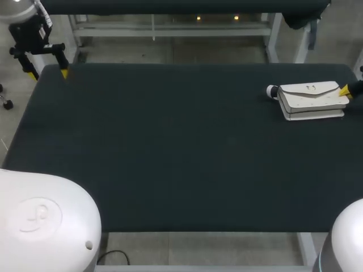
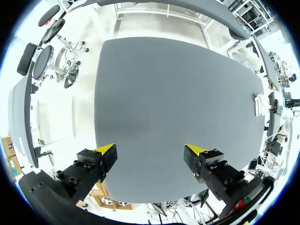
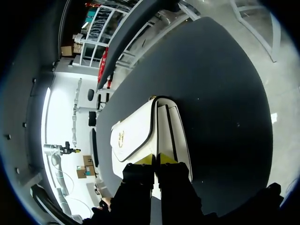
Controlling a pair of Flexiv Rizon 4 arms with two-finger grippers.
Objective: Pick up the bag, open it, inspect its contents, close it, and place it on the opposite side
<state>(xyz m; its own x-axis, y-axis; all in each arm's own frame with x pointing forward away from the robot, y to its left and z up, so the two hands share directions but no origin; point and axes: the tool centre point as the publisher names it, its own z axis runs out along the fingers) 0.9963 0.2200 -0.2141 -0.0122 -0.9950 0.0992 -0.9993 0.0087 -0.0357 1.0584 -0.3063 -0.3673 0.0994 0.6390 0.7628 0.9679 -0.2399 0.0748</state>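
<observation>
From above, we are seeing a smooth white bag (image 1: 312, 101), boxy with a curved flap, lying on the dark matte table (image 1: 170, 158) at its far right. Our right tool (image 1: 346, 90) is touching its right end, and our left tool (image 1: 48, 72) is hanging well apart at the far left corner.

At the left wrist, the left tool (image 2: 151, 150) is gaping wide, gripping nothing, with the bag (image 2: 258, 104) far across the table (image 2: 164, 93).

At the right wrist, the right tool (image 3: 154, 159) is pinching the bag (image 3: 136, 133) at its end, fingers nearly together.
</observation>
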